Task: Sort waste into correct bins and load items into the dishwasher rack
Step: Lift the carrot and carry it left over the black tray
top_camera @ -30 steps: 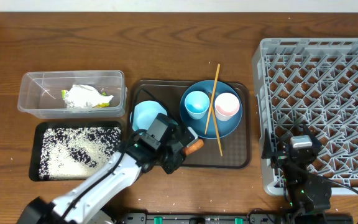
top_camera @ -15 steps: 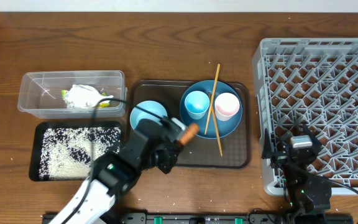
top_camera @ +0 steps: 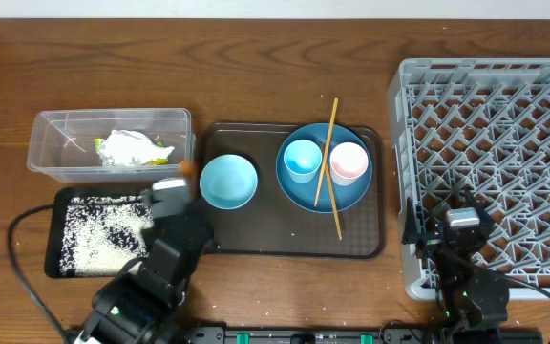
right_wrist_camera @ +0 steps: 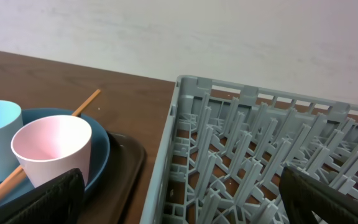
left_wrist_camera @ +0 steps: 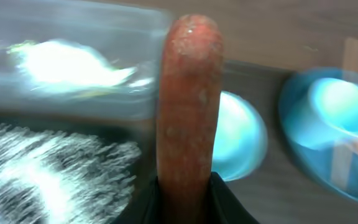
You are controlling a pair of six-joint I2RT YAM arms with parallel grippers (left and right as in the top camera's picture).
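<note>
- My left tool [left_wrist_camera: 185, 198] holds the sausage [left_wrist_camera: 188, 93] in a narrow grip, just left of the bowl [top_camera: 228, 182], by the clear tub's [top_camera: 38, 143] right end;
- my right tool [right_wrist_camera: 179, 202] stands wide and empty at the rack's [top_camera: 490, 105] near left corner;
- done, I judge: wrapper [top_camera: 130, 148] in tub, rice [top_camera: 98, 234] in black tray [top_camera: 53, 268]; left: sausage, bowl, plate [top_camera: 351, 196], both cups [top_camera: 303, 158], chopsticks [top_camera: 327, 153]; rack bare.
</note>
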